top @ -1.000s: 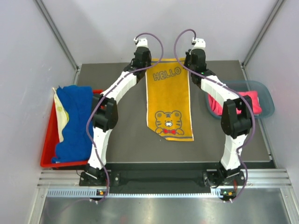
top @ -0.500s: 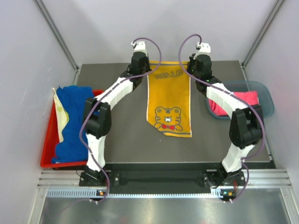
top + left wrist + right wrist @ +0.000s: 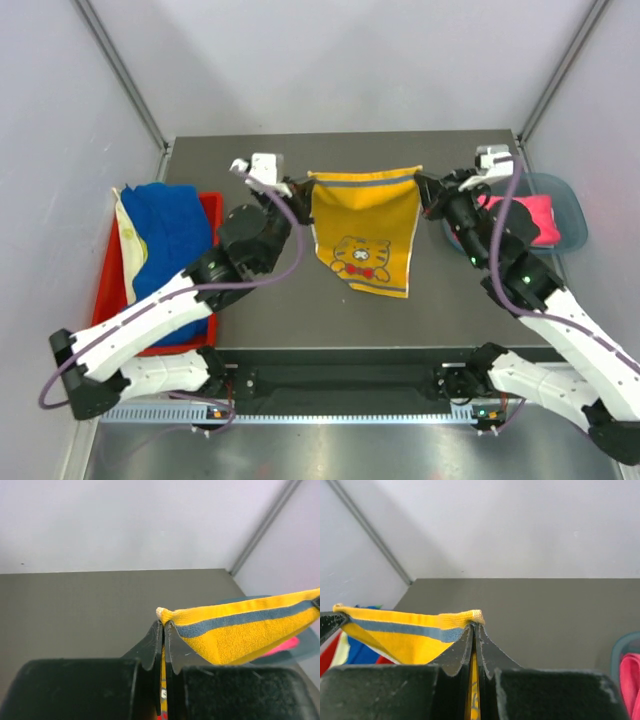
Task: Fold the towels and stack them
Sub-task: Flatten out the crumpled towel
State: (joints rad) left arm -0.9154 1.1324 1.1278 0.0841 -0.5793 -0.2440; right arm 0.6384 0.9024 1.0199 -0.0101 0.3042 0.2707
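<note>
1. While the yellow towel (image 3: 365, 235) hangs above the middle of the table (image 3: 290, 310), its top edge runs taut and level between the two grippers, with the tiger face toward the top camera.
2. The left gripper (image 3: 300, 186) pinches the towel's top corner on its own side, its jaws pressed together with only cloth between them.
3. The right gripper (image 3: 428, 196) clamps the opposite top corner the same way, its jaws closed tight on the fabric.
4. The towel's bottom edge slants; whether it touches the table I cannot tell.
5. A royal blue towel (image 3: 165, 250) and a cream towel (image 3: 128, 250) lie on the red tray (image 3: 105, 345) at the left.
6. A pink towel (image 3: 532, 215) sits in the teal bin (image 3: 572, 205) at the right.
</note>
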